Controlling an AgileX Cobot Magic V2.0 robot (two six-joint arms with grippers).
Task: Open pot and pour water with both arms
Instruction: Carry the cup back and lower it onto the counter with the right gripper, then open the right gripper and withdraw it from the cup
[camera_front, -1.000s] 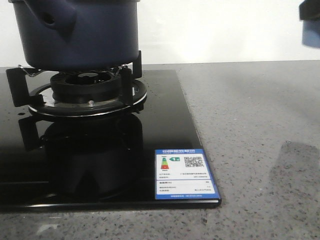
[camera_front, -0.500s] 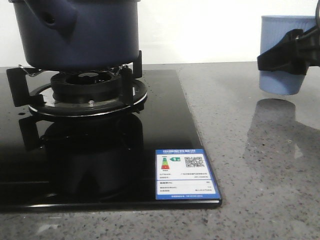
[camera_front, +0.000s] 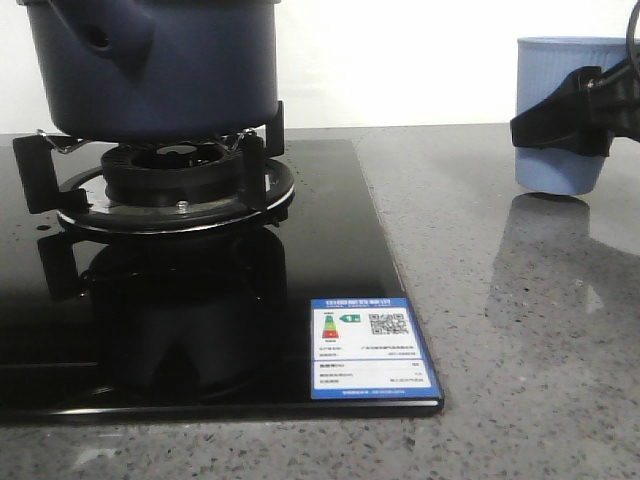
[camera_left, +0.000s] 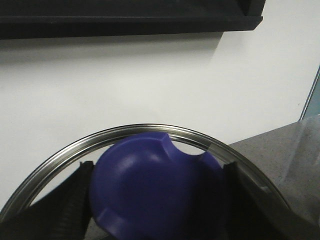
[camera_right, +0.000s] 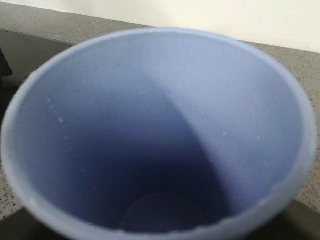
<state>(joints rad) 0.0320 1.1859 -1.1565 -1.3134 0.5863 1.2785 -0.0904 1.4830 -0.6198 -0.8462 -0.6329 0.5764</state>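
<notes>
Pot sits on the burner grate of the black glass hob, far-left of the energy label.

R gripper clamped around the light blue cup, out over the grey countertop right of the hob, well apart from the pot. Cup upright; base looks at or just off the counter, can't tell which. R wrist cam looks straight down into the cup: a few droplets on the inner wall, bottom looks empty, though clear water could be hard to see.

L gripper closed on the blue lid knob, dark fingers either side of it; glass lid's steel rim arcs behind. Wall in the background, so lid looks tilted or raised, but can't confirm it's off the pot: front cam crops the pot top.

Risks, my read:
- Pot top out of front view, so pour aim is partly blind; cup rim misaligned = spill on hob.
- Knob is round and smooth; lid could swing or slip in the pinch.
- Cup held by side grip only; tipping it could let it rotate in the jaws.
- Arms converge over the pot; cup could clip the lid.
</notes>
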